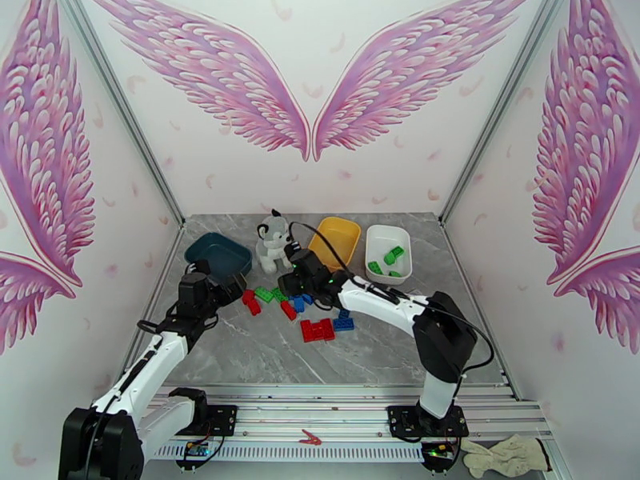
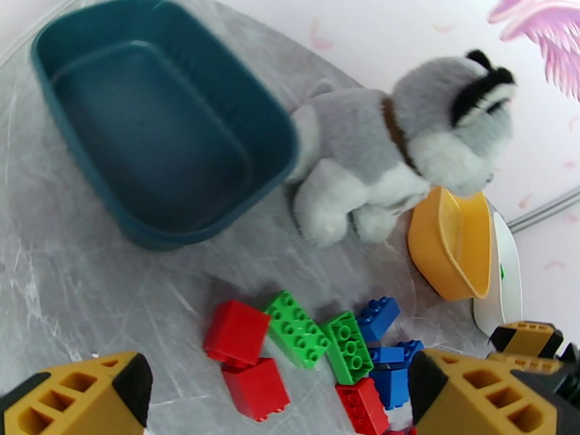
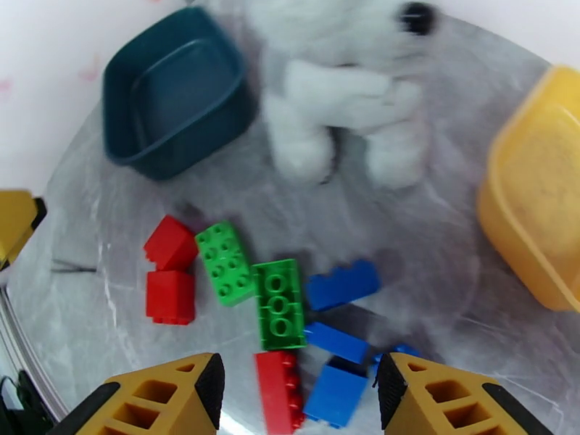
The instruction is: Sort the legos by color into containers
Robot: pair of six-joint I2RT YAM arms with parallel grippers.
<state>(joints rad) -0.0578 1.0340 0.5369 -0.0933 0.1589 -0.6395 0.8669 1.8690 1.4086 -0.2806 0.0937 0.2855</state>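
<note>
Right tool [image 3: 296, 389] part-open, empty, over the bricks [image 3: 226, 262] in front of the toy dog [image 3: 341, 88] | left tool [image 2: 277, 378] wide open, empty | likely best: straddle the long green brick [image 3: 279, 304] across its narrow sides, clear of the red brick [image 3: 279, 396].

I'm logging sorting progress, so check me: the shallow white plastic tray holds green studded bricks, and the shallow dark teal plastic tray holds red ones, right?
Not quite. The shallow dark teal plastic tray is empty, as the left wrist view shows; the red studded bricks lie on the grey marbled table. The shallow white plastic tray does hold green studded bricks.
</note>
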